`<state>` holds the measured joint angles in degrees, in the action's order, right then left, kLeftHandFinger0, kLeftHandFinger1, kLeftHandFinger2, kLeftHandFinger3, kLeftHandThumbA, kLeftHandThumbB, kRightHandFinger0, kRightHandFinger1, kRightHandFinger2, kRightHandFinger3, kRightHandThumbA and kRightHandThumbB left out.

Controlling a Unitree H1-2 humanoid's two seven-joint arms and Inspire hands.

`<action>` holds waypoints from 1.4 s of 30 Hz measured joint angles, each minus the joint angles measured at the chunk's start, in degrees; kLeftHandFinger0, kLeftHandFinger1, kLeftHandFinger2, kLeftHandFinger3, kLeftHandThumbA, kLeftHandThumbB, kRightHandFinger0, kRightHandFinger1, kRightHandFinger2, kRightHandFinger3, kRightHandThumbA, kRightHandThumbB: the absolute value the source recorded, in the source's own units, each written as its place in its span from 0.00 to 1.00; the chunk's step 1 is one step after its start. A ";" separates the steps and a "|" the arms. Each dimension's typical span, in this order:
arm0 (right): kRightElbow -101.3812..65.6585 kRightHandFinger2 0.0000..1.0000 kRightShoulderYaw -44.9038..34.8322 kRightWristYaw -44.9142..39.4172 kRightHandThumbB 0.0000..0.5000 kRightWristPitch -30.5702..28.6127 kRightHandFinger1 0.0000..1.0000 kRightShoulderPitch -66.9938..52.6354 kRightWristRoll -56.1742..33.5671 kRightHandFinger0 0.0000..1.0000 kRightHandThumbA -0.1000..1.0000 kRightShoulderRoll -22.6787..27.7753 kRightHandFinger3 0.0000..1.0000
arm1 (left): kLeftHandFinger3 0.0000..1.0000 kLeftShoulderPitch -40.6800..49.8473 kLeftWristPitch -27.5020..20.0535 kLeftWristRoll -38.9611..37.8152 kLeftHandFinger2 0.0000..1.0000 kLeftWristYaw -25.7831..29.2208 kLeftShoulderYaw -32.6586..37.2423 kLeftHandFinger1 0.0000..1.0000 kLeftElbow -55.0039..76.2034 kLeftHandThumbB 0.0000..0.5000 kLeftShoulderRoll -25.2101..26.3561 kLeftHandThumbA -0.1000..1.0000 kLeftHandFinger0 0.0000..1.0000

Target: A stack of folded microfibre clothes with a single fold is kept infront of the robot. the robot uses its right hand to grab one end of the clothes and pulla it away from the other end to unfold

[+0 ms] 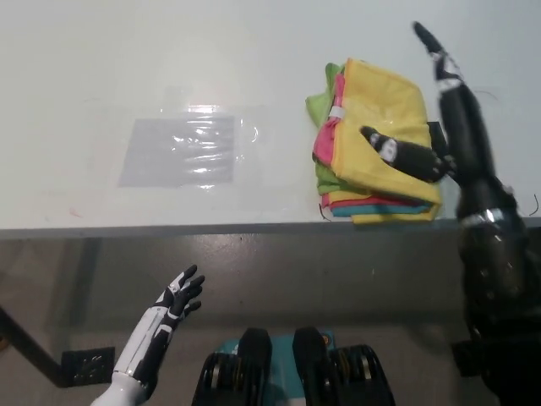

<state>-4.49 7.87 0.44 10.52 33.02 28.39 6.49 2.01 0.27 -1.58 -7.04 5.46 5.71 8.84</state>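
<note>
Pale white tabletop [101,76] carries a stack of folded microfibre cloths [372,152], yellow on top over pink, green and teal layers, near its front edge. Above the stack's right side hangs the black right hand [439,127], fingers spread, holding nothing. Below the table's edge rests the white left hand [165,317], fingers apart and empty.
</note>
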 measured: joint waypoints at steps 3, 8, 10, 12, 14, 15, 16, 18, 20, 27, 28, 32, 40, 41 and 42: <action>4.70 1.00 1.77 -0.43 0.46 1.75 1.00 3.13 1.32 1.00 0.92 -0.01 1.00 | 1.00 -0.02 -0.04 0.25 1.00 -0.05 0.03 1.00 -0.01 0.33 0.07 0.95 1.00; 13.54 1.00 5.79 -0.53 0.59 4.41 1.00 7.78 4.45 1.00 1.00 -0.08 1.00 | 1.00 -0.05 -0.04 0.55 1.00 -0.17 0.02 1.00 0.00 0.34 0.09 0.93 1.00; 16.62 1.00 6.78 -0.56 0.65 5.63 1.00 8.86 5.37 1.00 1.00 -0.18 1.00 | 1.00 -0.05 -0.04 0.66 1.00 -0.20 0.02 1.00 -0.01 0.34 0.09 0.94 1.00; 19.08 1.00 7.60 -0.57 0.68 6.63 1.00 9.70 6.23 1.00 1.00 -0.22 1.00 | 1.00 -0.06 -0.03 0.72 1.00 -0.24 0.01 1.00 -0.01 0.34 0.10 0.94 1.00; 21.70 1.00 8.27 -0.59 0.71 7.72 1.00 10.62 6.73 1.00 1.00 -0.28 1.00 | 1.00 -0.05 -0.03 0.83 1.00 -0.27 0.02 1.00 -0.01 0.35 0.10 0.94 1.00; 23.20 1.00 8.39 -0.59 0.73 8.29 1.00 11.17 6.93 1.00 1.00 -0.36 1.00 | 1.00 -0.06 -0.03 0.87 1.00 -0.28 0.03 1.00 -0.01 0.35 0.09 0.94 1.00; 24.12 1.00 8.43 -0.58 0.75 8.56 1.00 11.49 7.02 1.00 1.00 -0.40 1.00 | 1.00 -0.05 -0.03 0.90 1.00 -0.28 0.02 1.00 -0.01 0.37 0.09 0.94 1.00; 26.49 1.00 8.47 -0.52 0.75 9.07 1.00 12.08 7.26 1.00 1.00 -0.60 1.00 | 1.00 -0.05 -0.03 0.96 1.00 -0.28 0.02 1.00 -0.01 0.38 0.10 0.95 1.00; 28.87 1.00 8.51 -0.40 0.77 9.49 1.00 12.24 7.37 1.00 1.00 -0.89 1.00 | 1.00 -0.05 -0.02 1.09 1.00 -0.28 0.03 1.00 -0.02 0.38 0.11 0.95 1.00; 37.92 1.00 8.68 1.15 0.85 9.57 1.00 12.29 7.40 1.00 1.00 -1.32 1.00 | 1.00 -0.06 -0.02 1.19 1.00 -0.38 0.04 1.00 -0.03 0.38 0.21 0.94 1.00; 39.43 1.00 8.67 1.51 0.87 9.52 1.00 12.35 7.36 1.00 1.00 -1.32 1.00 | 1.00 -0.09 -0.02 1.20 1.00 -0.43 0.03 1.00 -0.04 0.38 0.23 0.94 1.00; 44.61 1.00 8.33 3.01 0.86 8.42 1.00 13.51 6.91 1.00 1.00 -1.36 1.00 | 1.00 -0.50 -0.01 1.30 1.00 -0.69 0.00 1.00 -0.05 0.40 0.32 0.94 1.00; 49.05 0.20 4.45 5.67 0.46 5.36 0.05 14.71 3.78 0.03 0.68 -2.35 0.37 | 1.00 -1.08 0.06 1.87 1.00 -0.83 -0.01 1.00 -0.15 0.43 0.33 0.92 1.00; 49.55 0.14 3.80 6.86 0.42 4.66 0.01 14.71 3.61 0.01 0.63 -2.58 0.29 | 1.00 -1.10 0.06 1.95 1.00 -0.83 -0.01 1.00 -0.16 0.43 0.33 0.92 1.00; 49.97 0.05 3.08 8.11 0.33 3.94 0.00 14.73 3.50 0.00 0.55 -2.72 0.17 | 1.00 -1.11 0.07 2.06 1.00 -0.83 -0.01 1.00 -0.16 0.43 0.33 0.92 1.00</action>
<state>45.48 10.95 8.55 14.46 47.75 31.89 3.77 0.90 0.33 0.48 -7.87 5.45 5.55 9.17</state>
